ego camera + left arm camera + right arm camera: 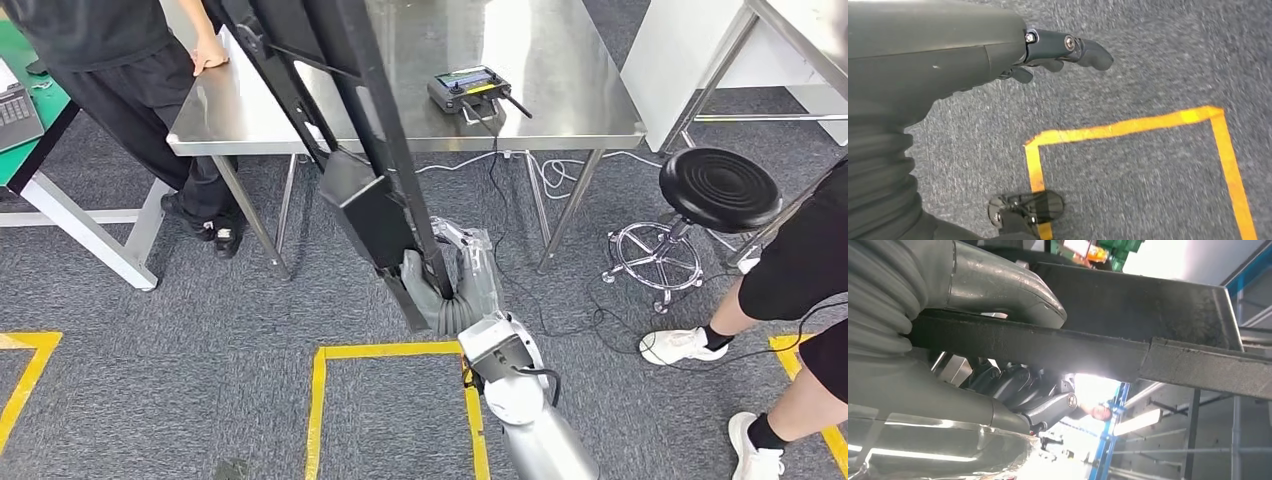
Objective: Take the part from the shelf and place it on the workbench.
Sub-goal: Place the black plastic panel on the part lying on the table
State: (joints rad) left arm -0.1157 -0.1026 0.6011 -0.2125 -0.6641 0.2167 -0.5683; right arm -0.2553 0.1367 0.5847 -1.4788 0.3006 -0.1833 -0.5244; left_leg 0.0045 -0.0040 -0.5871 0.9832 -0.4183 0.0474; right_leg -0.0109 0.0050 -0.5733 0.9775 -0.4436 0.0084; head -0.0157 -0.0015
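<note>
The part (355, 130) is a long black metal frame, tilted, with its upper end over the steel workbench (570, 70). My right hand (448, 292) grips its lower end above the carpet in front of the bench. In the right wrist view the grey thumb (1008, 290) lies across one side of the part's dark bar (1073, 347) and the darker fingers (1043, 400) curl around the other side. My left hand (948, 55) hangs over the carpet, its fingers (1083, 50) stretched out and holding nothing.
A black controller with antennas (468, 90) lies on the workbench. One person (120, 60) leans on its left corner; another person's legs (790, 290) are at the right. A black stool (720, 188) and cables (560, 170) are by the bench. Yellow tape (390, 351) marks the floor.
</note>
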